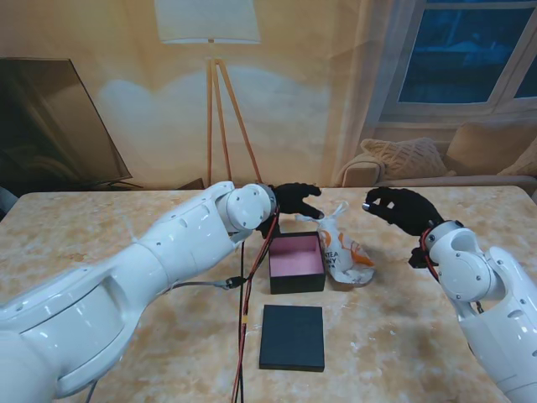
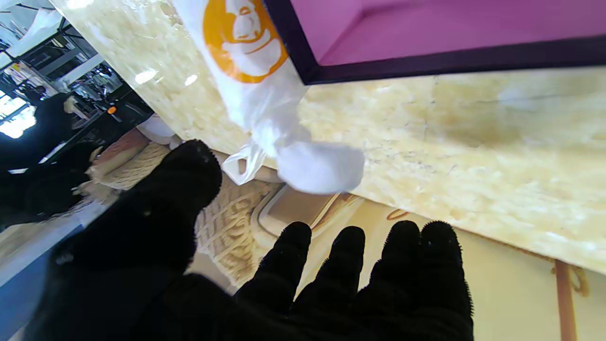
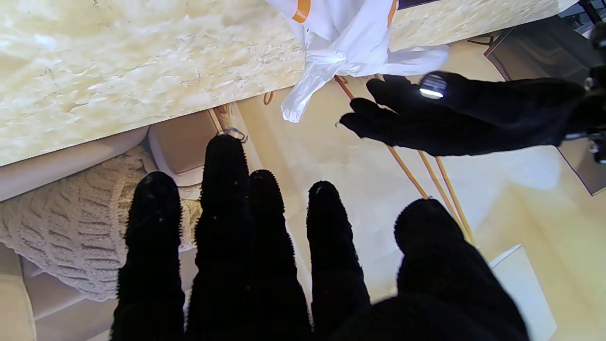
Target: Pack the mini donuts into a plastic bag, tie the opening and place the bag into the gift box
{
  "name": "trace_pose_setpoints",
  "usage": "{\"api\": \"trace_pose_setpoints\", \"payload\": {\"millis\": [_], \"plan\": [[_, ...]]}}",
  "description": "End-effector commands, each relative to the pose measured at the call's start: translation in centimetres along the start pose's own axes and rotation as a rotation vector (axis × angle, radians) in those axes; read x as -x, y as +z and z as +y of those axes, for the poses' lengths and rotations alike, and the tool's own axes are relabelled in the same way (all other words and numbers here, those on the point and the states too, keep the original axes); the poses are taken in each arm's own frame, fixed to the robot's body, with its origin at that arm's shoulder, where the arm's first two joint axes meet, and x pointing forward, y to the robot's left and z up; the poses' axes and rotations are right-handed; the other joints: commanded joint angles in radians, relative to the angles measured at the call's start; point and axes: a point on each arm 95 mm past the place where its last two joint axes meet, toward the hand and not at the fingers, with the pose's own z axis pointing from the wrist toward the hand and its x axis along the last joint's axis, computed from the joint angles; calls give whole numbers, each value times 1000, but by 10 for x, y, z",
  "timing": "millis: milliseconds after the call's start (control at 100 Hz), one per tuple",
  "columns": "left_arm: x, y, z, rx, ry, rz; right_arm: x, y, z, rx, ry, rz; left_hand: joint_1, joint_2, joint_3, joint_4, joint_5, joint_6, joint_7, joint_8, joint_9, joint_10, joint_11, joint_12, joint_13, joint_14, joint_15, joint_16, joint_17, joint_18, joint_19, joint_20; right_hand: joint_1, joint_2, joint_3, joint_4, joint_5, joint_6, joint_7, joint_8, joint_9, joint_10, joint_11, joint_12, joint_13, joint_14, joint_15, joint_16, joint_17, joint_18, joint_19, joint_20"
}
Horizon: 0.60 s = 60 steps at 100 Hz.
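Marble table point(image 1: 403, 327), white bag point(image 1: 346, 254) (orange print, "TEA" legible)

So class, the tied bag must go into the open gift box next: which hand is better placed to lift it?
Probably the left hand: open, beside the bag's knotted top, on the gift box side. The right hand is also open, but farther off.

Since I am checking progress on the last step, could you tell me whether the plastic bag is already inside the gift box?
No, the plastic bag lies on the table just right of the open gift box, whose pink interior is empty.
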Motion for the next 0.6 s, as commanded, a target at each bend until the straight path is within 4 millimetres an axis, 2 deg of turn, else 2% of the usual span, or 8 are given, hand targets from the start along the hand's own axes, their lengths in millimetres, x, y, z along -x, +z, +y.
{"api": "trace_pose_setpoints", "payload": {"millis": [0, 110, 210, 330, 440, 590], "plan": [[-18, 7, 9, 27, -28, 25, -2, 0, -7, -20, 10, 0, -47, 0, 8, -3, 12, 22, -30, -18, -21, 26, -16, -6, -2, 22, 18, 16, -1, 7, 6, 8, 5, 31, -9, 26, -17, -18, 5, 10, -27, 17, 13, 18, -19, 3, 13, 20, -13, 20, 2, 16], [-18, 15, 14, 44, -48, 9, -2, 0, -7, -23, 12, 0, -78, -27, 44, -7, 20, 47, -48, -28, -14, 39, -23, -14, 10, 36, 23, 15, 8, 19, 16, 15, 5, 31, -10, 26, -16, -18, 6, 11, -27, 16, 13, 19, -18, 4, 15, 20, -12, 22, 3, 17], [-18, 20, 17, 67, -65, -1, -2, 0, -7, -23, 13, 2, -108, -78, 122, -21, 28, 59, -53, -34, -3, 49, -22, -22, 25, 44, 32, 16, 20, 27, 26, 18, 5, 31, -10, 26, -16, -18, 5, 11, -26, 17, 14, 19, -19, 4, 15, 20, -12, 21, 4, 17], [-20, 23, 20, 91, -90, 7, -2, 1, -8, -23, 12, 1, -132, -135, 201, -35, 39, 49, -53, -40, 17, 45, -5, -19, 61, 42, 63, 33, 41, 31, 70, 31, 5, 31, -10, 26, -16, -18, 5, 11, -26, 16, 14, 20, -19, 5, 16, 20, -10, 21, 4, 18], [-23, 25, 22, 117, -111, 18, -2, 2, -8, -24, 13, 0, -136, -204, 281, -50, 66, 42, -45, -41, 57, 38, 23, -10, 116, 32, 110, 70, 65, 33, 119, 43, 6, 30, -10, 26, -16, -18, 6, 11, -27, 17, 14, 20, -20, 4, 17, 20, -12, 21, 4, 18], [-26, 26, 24, 130, -57, 45, -2, 2, -8, -24, 13, -2, -114, -290, 374, -72, 115, 23, -26, -39, 107, 22, 71, 13, 180, 2, 183, 145, 101, 29, 195, 68, 9, 28, -9, 26, -15, -17, 6, 11, -28, 18, 14, 20, -21, 5, 18, 21, -12, 20, 4, 19]]}}
